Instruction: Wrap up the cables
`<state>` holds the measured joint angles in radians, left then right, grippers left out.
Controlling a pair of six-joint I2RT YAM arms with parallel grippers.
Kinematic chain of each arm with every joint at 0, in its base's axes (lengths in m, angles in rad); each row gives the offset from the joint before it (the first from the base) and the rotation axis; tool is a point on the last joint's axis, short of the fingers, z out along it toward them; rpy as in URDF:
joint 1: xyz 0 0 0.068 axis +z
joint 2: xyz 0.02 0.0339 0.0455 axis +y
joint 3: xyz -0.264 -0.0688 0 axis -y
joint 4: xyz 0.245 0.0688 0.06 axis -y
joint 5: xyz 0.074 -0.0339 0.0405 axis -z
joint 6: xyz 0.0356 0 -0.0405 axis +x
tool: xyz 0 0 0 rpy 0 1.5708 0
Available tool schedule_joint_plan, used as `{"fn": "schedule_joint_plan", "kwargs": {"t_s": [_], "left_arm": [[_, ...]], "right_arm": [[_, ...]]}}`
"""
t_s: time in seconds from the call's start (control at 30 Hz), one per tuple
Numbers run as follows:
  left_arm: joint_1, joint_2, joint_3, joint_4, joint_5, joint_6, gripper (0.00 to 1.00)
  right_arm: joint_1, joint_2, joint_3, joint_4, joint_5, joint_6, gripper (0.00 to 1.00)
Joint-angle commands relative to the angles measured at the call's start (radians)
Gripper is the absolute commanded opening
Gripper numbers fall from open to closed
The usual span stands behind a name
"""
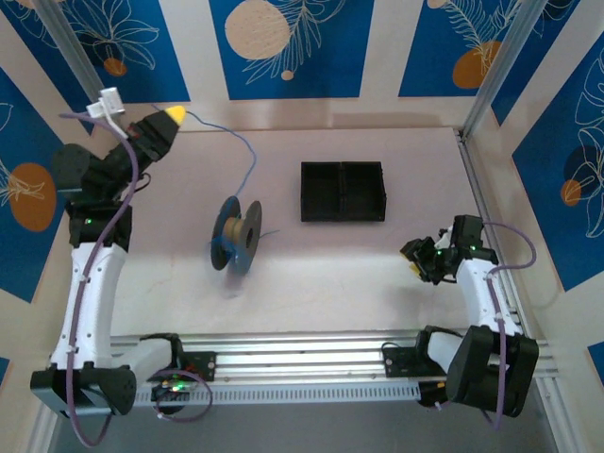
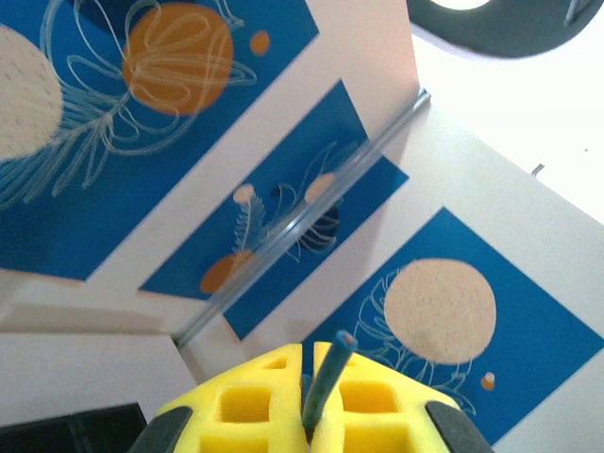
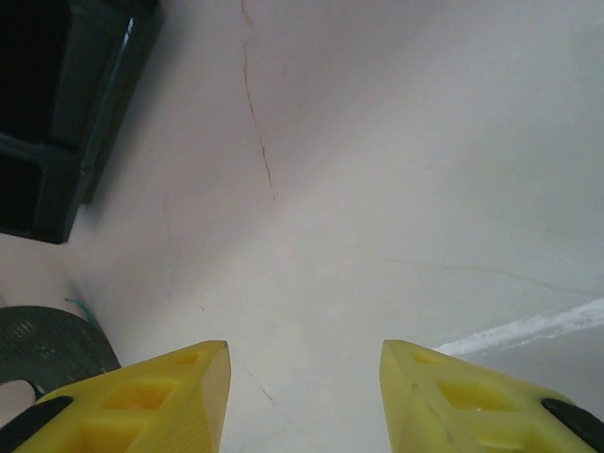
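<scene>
Seemingly, cable (image 1: pixel 251 149) arcs far-left, toward spool (image 1: pixel 236 234)

Bright, even light is falling from above onto the pale counter (image 1: pixel 377 283), the spool (image 1: pixel 236 236) is throwing only a faint shadow, the ceiling lamp (image 2: pixel 510 33) is burning out white, and the black tray (image 3: pixel 57 113) is losing detail.

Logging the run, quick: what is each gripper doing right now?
Left gripper: closed on the cable end.
Right gripper: open, holding nothing.
</scene>
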<state>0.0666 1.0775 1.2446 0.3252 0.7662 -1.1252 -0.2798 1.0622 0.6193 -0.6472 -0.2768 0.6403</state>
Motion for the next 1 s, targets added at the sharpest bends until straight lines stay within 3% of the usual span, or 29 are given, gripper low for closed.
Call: {"fn": "schedule_joint_plan", "kwargs": {"t_s": [0.0, 0.17, 0.27, 0.37, 0.5, 0.63, 0.77, 0.87, 0.97], "left_arm": [[0.033, -0.008, 0.031, 0.103, 0.045, -0.088, 0.00], [0.004, 0.011, -0.026, 0.118, 0.051, -0.084, 0.00], [-0.035, 0.004, -0.024, 0.050, 0.054, -0.031, 0.00], [-0.096, -0.007, 0.021, -0.127, 0.028, 0.090, 0.00], [-0.181, -0.010, 0.073, -0.307, -0.008, 0.223, 0.00], [-0.269, 0.007, 0.070, -0.325, -0.022, 0.263, 0.00], [-0.324, 0.043, 0.088, -0.344, 0.007, 0.297, 0.00], [-0.339, 0.061, 0.098, -0.340, 0.031, 0.300, 0.00], [-0.350, 0.074, 0.102, -0.332, 0.039, 0.302, 0.00]], "right_arm": [[-0.016, 0.003, 0.006, 0.073, -0.138, 0.013, 0.45], [0.104, -0.044, 0.110, 0.120, -0.245, 0.056, 0.46], [0.241, -0.083, 0.202, 0.204, -0.321, 0.071, 0.48], [0.413, -0.067, 0.344, 0.295, -0.385, 0.048, 0.51], [0.602, -0.020, 0.533, 0.381, -0.336, -0.003, 0.53], [0.661, 0.088, 0.682, 0.465, -0.379, -0.046, 0.54], [0.692, 0.204, 0.847, 0.372, -0.411, -0.220, 0.56], [0.694, 0.302, 0.938, 0.333, -0.564, -0.260, 0.57], [0.717, 0.391, 1.014, 0.264, -0.631, -0.275, 0.57]]}}
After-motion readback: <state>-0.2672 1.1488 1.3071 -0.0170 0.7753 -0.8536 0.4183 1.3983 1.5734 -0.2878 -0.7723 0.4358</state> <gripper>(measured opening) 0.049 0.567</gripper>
